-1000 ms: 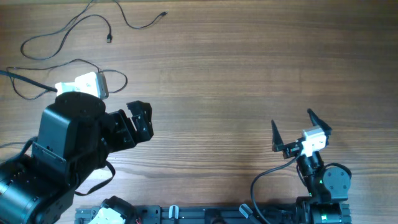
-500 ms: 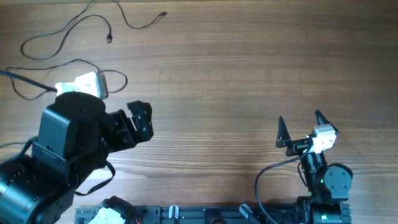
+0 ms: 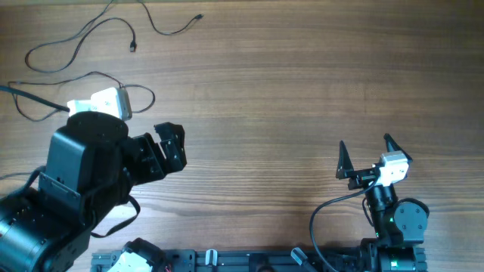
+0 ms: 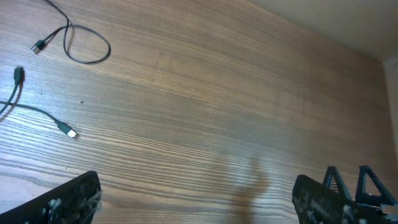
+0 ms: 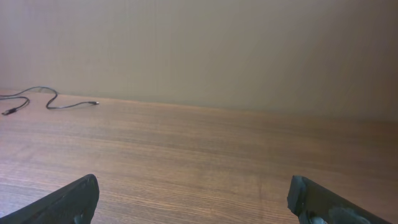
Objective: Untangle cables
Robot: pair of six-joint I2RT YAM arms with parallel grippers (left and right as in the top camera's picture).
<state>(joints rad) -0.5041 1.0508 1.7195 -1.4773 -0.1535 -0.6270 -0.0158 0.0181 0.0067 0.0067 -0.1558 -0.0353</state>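
Several thin black cables lie at the table's far left. In the overhead view one cable [image 3: 133, 44] runs in a long curve, a second cable [image 3: 172, 33] lies to its right, and a third cable [image 3: 150, 97] loops beside my left arm. My left gripper [image 3: 172, 145] is open and empty, well below and to the right of them. In the left wrist view a looped cable [image 4: 87, 61] and a silver-tipped plug [image 4: 69, 132] lie far ahead of the open fingers [image 4: 196, 202]. My right gripper [image 3: 367, 149] is open and empty at the near right. Its wrist view [image 5: 199, 202] shows a distant cable [image 5: 68, 106].
The bulky left arm body [image 3: 83, 181] covers the near left of the table. Thicker black robot wires [image 3: 329, 208] curl by the right base. A black rail [image 3: 249, 261] runs along the front edge. Bare wood [image 3: 302, 83] fills the middle and right.
My right gripper has shifted slightly to the right, then stopped. The left arm and the cables have not moved.
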